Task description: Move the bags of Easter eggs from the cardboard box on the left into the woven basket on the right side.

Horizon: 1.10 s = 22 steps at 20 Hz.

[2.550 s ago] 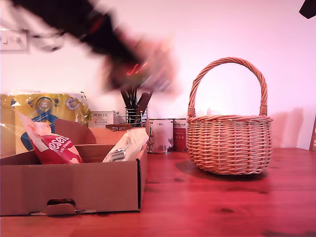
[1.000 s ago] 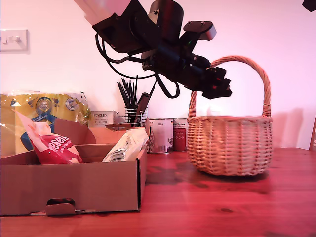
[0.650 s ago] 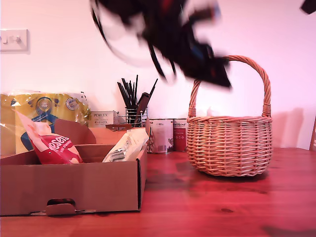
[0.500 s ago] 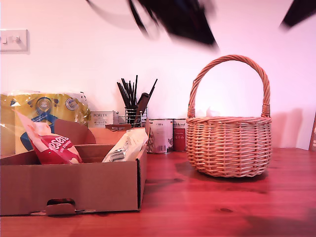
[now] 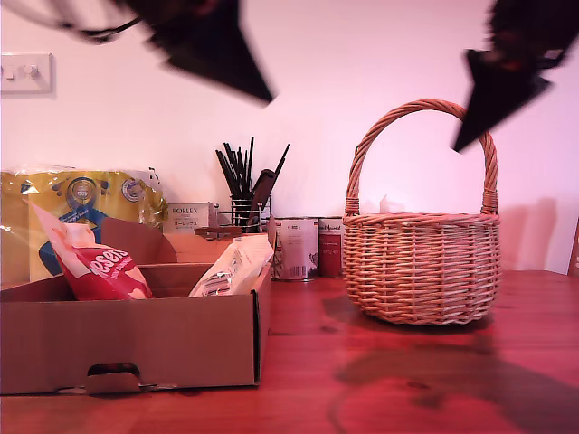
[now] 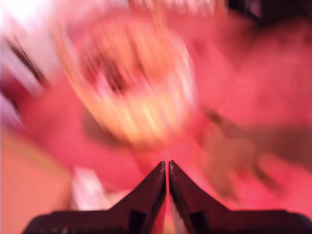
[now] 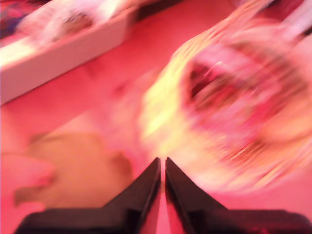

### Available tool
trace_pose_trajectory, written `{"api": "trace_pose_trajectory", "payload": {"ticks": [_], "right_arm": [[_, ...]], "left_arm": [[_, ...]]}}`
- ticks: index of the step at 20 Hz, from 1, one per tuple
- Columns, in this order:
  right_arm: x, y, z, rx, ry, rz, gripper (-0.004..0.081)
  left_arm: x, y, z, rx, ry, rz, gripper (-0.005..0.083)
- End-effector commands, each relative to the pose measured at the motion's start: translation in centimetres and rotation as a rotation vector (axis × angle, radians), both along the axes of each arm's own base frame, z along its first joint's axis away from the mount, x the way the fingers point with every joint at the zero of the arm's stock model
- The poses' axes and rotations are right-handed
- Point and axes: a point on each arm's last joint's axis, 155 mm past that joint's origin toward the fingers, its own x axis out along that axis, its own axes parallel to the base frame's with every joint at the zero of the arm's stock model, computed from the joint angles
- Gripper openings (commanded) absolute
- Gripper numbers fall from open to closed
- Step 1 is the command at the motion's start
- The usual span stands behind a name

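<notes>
Between transfers. My first gripper (image 6: 167, 168) and my second gripper (image 7: 162, 165) closed, empty, above the woven basket (image 5: 421, 267). Red-and-white bag (image 5: 93, 265) and white bag (image 5: 231, 268) remain in the cardboard box (image 5: 136, 339); next, a reach there.

Arched handle (image 5: 422, 111) over basket (image 5: 421, 267) mouth

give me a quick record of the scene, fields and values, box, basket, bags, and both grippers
cardboard box: exterior view's left, on the table
red-and-white bag: upright in the box
white bag: leaning on the box's wall
woven basket: exterior view's right, contents hidden
my first gripper: shut, empty
my second gripper: shut, empty
arms: raised, blurred
</notes>
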Motion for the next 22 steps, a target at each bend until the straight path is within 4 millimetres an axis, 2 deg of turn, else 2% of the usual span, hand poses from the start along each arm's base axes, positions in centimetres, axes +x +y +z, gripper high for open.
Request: {"api": "trace_pose_trajectory", "payload": {"ticks": [1, 2, 3, 7, 12, 14, 16, 19, 20, 22], "right_arm": [[0.6, 0.7, -1.3, -0.025, 0.029, 0.036, 0.0330], [1.0, 0.8, -2.4, -0.049, 0.055, 0.043, 0.0408], [1.3, 0.8, -3.6, -0.074, 0.090, 0.049, 0.0431], [2.0, 1.5, -7.4, -0.135, 0.202, 0.078, 0.0432], [3.2, 1.2, -9.5, -0.199, 0.231, 0.077, 0.0431], [3.2, 1.0, -9.5, -0.223, 0.228, 0.075, 0.0431], [2.1, 1.1, -8.9, -0.261, 0.257, 0.084, 0.0431], [1.0, 2.3, -6.7, -0.268, 0.251, 0.115, 0.0431], [1.0, 3.0, -6.0, -0.263, 0.231, 0.129, 0.0431], [2.4, 3.5, -4.3, -0.268, 0.158, 0.134, 0.0432]], "left_arm": [[-0.7, 1.3, 1.9, -0.050, -0.039, 0.034, -0.0019], [-1.2, 1.9, 1.9, -0.052, -0.040, 0.038, -0.0019], [-1.7, 2.6, 2.0, -0.051, -0.044, 0.047, -0.0019], [-2.3, 4.8, 2.3, -0.040, -0.046, 0.089, -0.0019], [-2.3, 5.8, 2.3, -0.035, -0.039, 0.115, -0.0019], [-2.4, 5.8, 2.2, -0.035, -0.035, 0.111, -0.0019], [-2.3, 5.7, 2.5, -0.041, -0.044, 0.107, -0.0019], [-2.1, 5.5, 3.0, -0.057, -0.060, 0.104, -0.0019], [-2.1, 5.4, 3.0, -0.059, -0.062, 0.104, -0.0019], [-2.0, 5.4, 3.2, -0.065, -0.070, 0.104, -0.0019]]}}
